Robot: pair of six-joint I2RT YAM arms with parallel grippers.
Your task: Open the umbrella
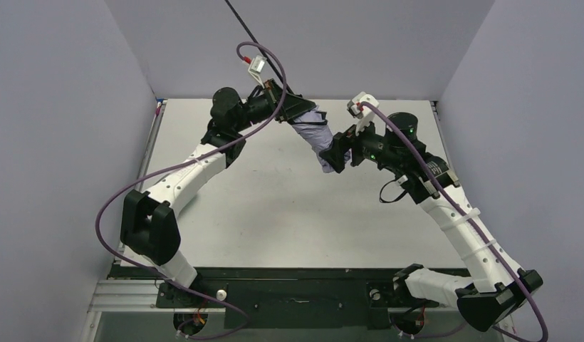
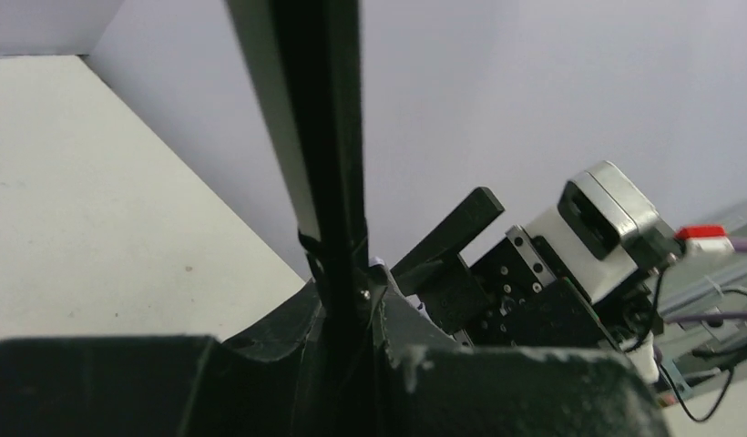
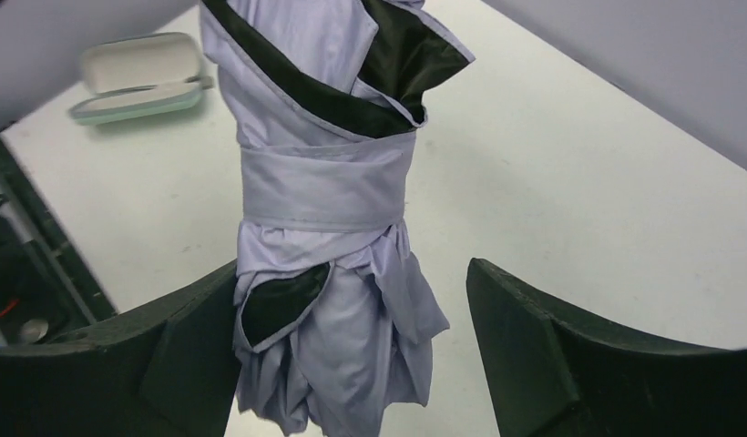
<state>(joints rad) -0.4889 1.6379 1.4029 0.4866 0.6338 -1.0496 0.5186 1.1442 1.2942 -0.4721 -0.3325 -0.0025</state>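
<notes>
Left jaws seem clamped on the shaft [image 2: 329, 182] of the umbrella [image 1: 314, 132]; right jaws stand open either side of its strapped canopy [image 3: 320, 191].

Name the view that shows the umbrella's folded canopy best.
Right wrist: the folded canopy fills the frame, its strap wrapped round it. Top external shows it small and far off; left wrist shows only the black shaft.
</notes>
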